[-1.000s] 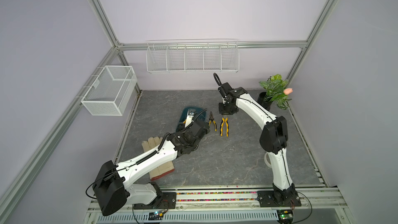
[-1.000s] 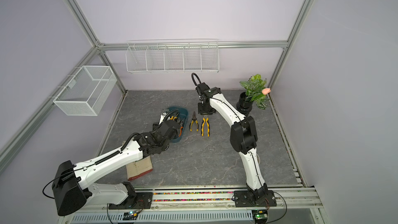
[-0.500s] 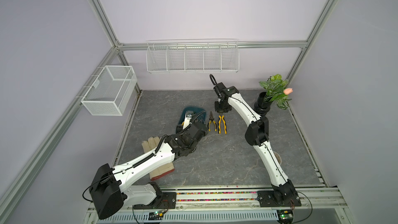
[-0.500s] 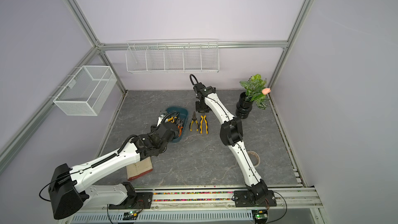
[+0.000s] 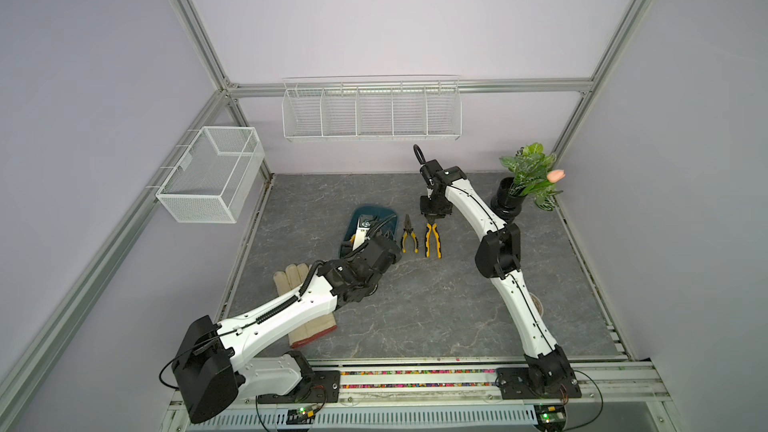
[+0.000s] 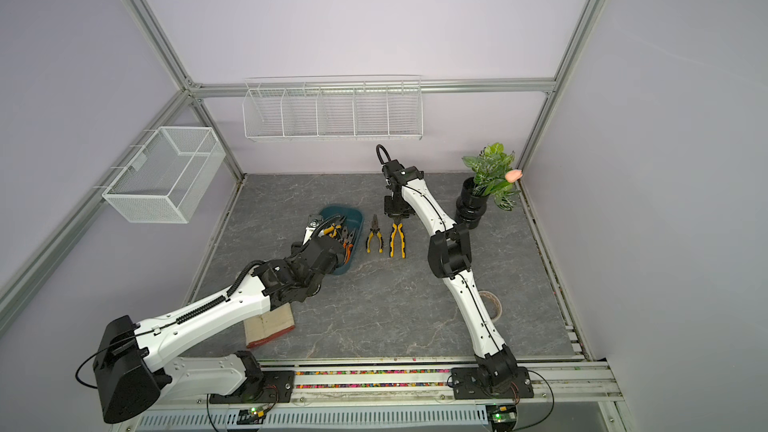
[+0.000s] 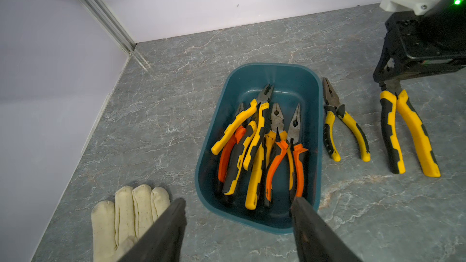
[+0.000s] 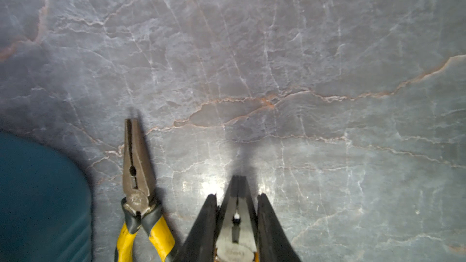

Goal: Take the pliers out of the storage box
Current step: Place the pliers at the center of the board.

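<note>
Grey veined tabletop [image 5: 436, 317] bears the storage box [image 7: 277, 71], lilac walls [image 5: 395, 14] behind.

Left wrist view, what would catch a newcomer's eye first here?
The dark teal storage box stands out, holding a jumbled heap of yellow and orange pliers, with the open left hand hovering at its near end. Beside the box, two yellow pairs lie on the grey table: a smaller pair next to it, and a larger pair whose head the right hand grips.
</note>
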